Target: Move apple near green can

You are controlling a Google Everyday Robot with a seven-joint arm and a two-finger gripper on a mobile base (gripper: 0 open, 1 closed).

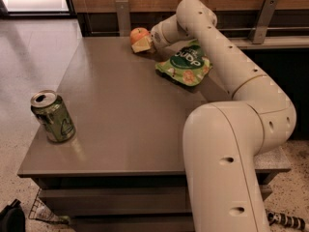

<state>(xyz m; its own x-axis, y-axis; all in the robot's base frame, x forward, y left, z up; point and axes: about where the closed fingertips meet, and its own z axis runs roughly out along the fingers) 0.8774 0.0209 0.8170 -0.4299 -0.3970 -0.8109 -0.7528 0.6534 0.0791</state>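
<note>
So the apple [139, 33] sits way across the table [120, 129] from the green can [53, 117], on the far edge and diagonally opposite. The can stands upright at the near corner, very close to the table's edge. The gripper [144, 41] is right up against the apple on the side away from the can, with something pale across the apple's lower front. Honestly can't tell whether it has clamped on or is just resting against it.

There's also a green snack bag [184, 66] lying flat, even farther from the can than the apple and off to the side, partly under the arm [227, 57].

What could go wrong from here, as a guess:

- If the grip isn't solid, the apple is round and will likely roll. It's at the far edge from the can, so a nudge the wrong way could send it off the back.
- The whole run toward the can is a long diagonal, so a loose hold has plenty of time to slip.
- The can looks light and sits near the edge. Coming in too fast or too close could tip it or knock it onto the floor.
- The arm swinging toward the can could drag the bag along.
</note>
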